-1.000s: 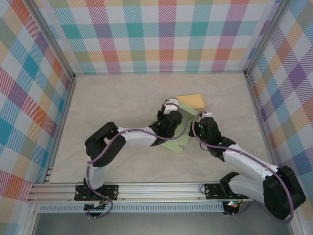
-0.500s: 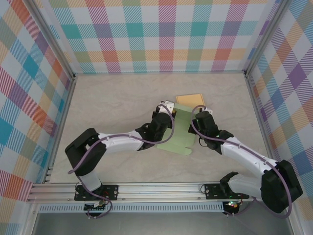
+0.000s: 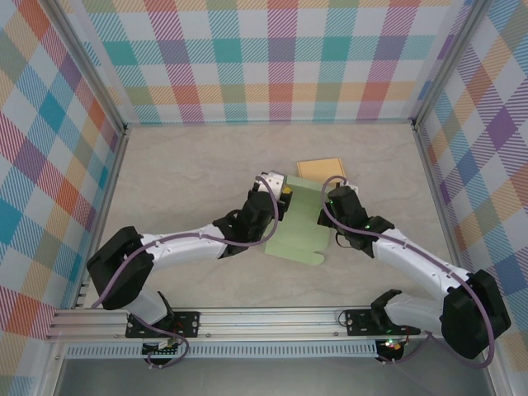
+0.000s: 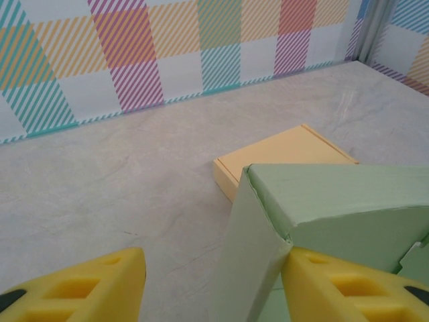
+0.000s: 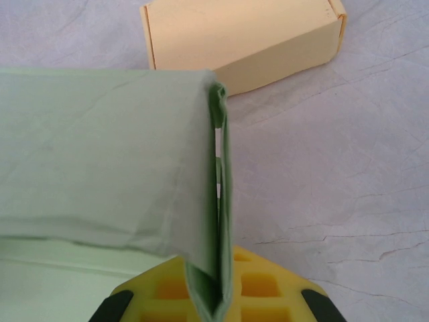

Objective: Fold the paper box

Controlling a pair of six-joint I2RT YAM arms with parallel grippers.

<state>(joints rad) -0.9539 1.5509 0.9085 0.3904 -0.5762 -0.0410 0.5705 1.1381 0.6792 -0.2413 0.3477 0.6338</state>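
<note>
Right hand (image 3: 337,198) pinching green paper box (image 3: 299,229); left hand (image 3: 276,186) spread, drawn farther from yellow box (image 3: 320,168).
Exposes more of it; folding unfinished.

The surface (image 3: 181,177) is pale beige, with a faint marble pattern. A small yellow cardboard box (image 3: 321,169), closed, lies flat on it toward the far side. Just beside this, on the near side, the half-folded green paper box (image 3: 299,235) is held up off the surface by the right hand.
</note>
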